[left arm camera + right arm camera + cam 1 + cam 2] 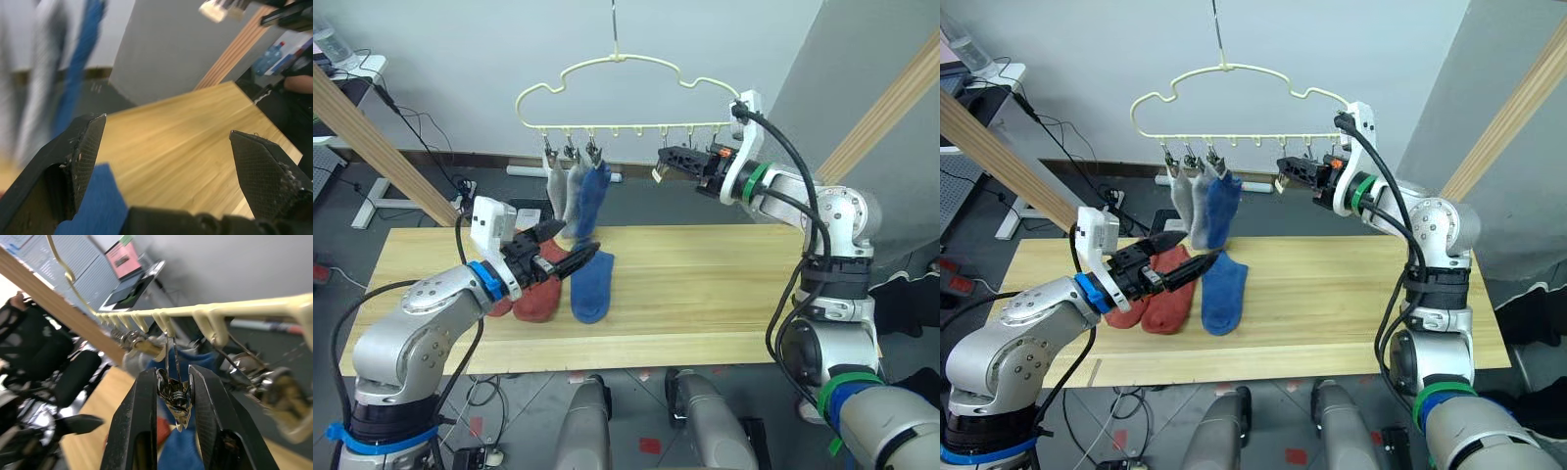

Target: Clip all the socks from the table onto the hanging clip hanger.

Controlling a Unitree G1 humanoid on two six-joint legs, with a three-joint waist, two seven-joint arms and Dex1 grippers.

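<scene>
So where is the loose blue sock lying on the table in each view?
Left eye: blue fabric sock on the pale wood table, beside the red socks.
Right eye: same sock, centre-left.
Left wrist: blue patch beside the left end effector's finger.
Right wrist: cannot tell.
Shared landmark: the table.

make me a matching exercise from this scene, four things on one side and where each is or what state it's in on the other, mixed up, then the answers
Things
1. left gripper
2. right gripper
3. blue sock on the table
4. two grey socks

Places or states
A. lying flat on the table, beside the rust-red socks
B. shut on a metal clip of the clip hanger
C. open, low over the socks on the table
D. hanging side by side from clips, next to a hanging blue sock

Pairs: 1-C, 2-B, 3-A, 4-D
</scene>
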